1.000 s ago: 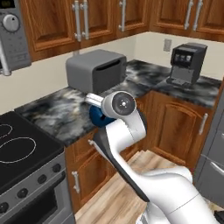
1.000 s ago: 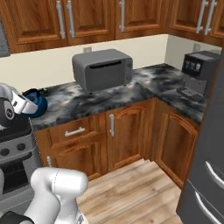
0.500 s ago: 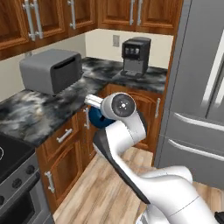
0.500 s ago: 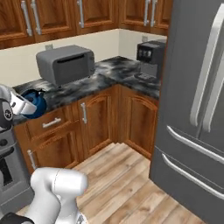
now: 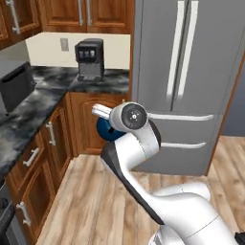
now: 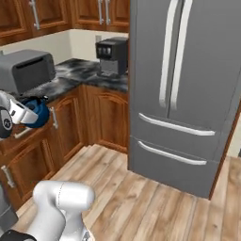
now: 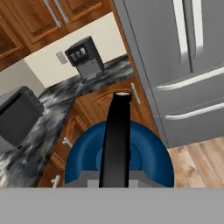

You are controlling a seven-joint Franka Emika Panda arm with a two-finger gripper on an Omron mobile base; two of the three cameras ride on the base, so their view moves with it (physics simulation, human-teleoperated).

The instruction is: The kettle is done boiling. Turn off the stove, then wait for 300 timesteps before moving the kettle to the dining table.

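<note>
The small dark-blue kettle (image 7: 146,159) hangs in the air in front of the arm, held by its thin black upright handle (image 7: 117,131). My gripper (image 7: 114,177) is shut on that handle from above. In the left base view the kettle (image 5: 106,131) peeks out from behind the arm's wrist, over the wood floor. The right base view shows the kettle (image 6: 38,113) at the end of my gripper (image 6: 27,115), level with the counter edge. Part of the stove shows at the left edge; the dining table is out of view.
A tall steel fridge (image 5: 191,86) stands straight ahead. A black coffee machine (image 5: 89,58) sits on the marbled corner counter (image 5: 52,88), and a grey boxy appliance (image 6: 26,70) sits further left. Wood cabinets (image 6: 101,113) line the left side. Wood floor (image 6: 155,207) lies open below.
The whole picture has swung as the base turned right: the counter slid left and the fridge came to the front. The kettle stays held in the gripper.
</note>
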